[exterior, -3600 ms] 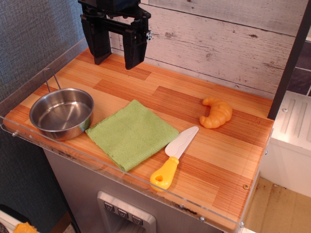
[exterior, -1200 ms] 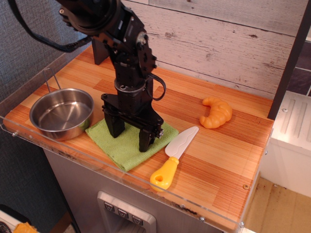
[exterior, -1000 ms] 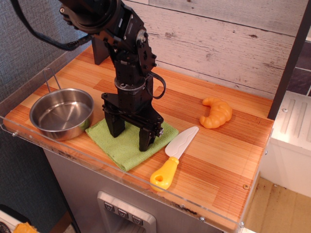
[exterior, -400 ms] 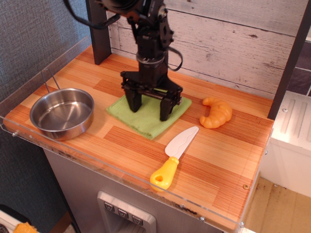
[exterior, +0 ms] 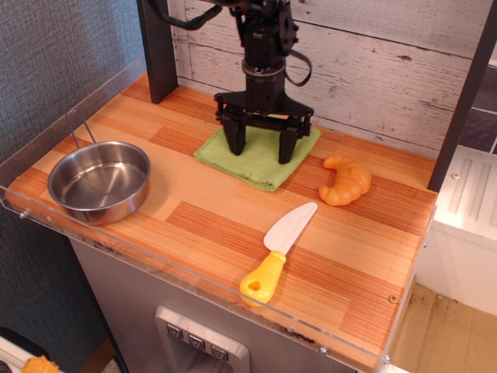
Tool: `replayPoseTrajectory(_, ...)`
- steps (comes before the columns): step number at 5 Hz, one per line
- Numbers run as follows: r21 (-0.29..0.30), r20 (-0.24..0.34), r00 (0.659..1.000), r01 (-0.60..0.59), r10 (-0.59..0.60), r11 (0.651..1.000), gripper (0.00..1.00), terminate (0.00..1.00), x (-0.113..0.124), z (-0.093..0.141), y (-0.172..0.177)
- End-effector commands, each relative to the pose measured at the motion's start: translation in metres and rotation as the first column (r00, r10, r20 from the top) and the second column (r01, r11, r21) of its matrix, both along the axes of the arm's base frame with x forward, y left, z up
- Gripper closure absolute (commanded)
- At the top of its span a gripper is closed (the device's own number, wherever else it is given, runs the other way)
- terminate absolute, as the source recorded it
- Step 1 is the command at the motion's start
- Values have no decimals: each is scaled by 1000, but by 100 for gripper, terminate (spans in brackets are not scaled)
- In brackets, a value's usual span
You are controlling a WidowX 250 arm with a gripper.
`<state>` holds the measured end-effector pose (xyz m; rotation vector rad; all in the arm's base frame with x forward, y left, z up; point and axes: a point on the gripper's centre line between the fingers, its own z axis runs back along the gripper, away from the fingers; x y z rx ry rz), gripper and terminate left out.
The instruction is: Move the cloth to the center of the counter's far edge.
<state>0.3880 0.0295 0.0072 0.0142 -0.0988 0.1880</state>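
Note:
The light-green cloth [exterior: 260, 162] lies flat on the orange-brown wood counter [exterior: 210, 225], close to the far edge near its middle, just in front of the plank wall. My black gripper [exterior: 262, 151] stands upright over the cloth. Its two fingers are spread apart, and their tips [exterior: 235, 146] press down on the cloth's left and right parts. The part of the cloth behind the fingers is hidden. Nothing is pinched between the fingers.
A steel bowl [exterior: 99, 180] sits at the front left. An orange croissant [exterior: 347, 180] lies just right of the cloth. A toy knife [exterior: 278, 252] with a yellow handle lies at the front middle. A black post [exterior: 159, 47] stands at the back left. A clear rim edges the counter.
The gripper came down onto the cloth beside the bowl, then slid it away from the front edge, back and to the right, to the far edge. The other objects have not moved.

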Motion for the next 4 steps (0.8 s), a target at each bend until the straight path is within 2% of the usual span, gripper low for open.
replayPoseTrajectory(1, -14, 14, 1000, 4, -4, 1000, 0, 0, 15, 8, -4)
replayPoseTrajectory(2, -25, 22, 1000, 13, -13, 1000, 0, 0, 16, 18, -7)
replayPoseTrajectory(4, -31, 118, 993, 22, -18, 999, 0, 0, 25, 67, -13)
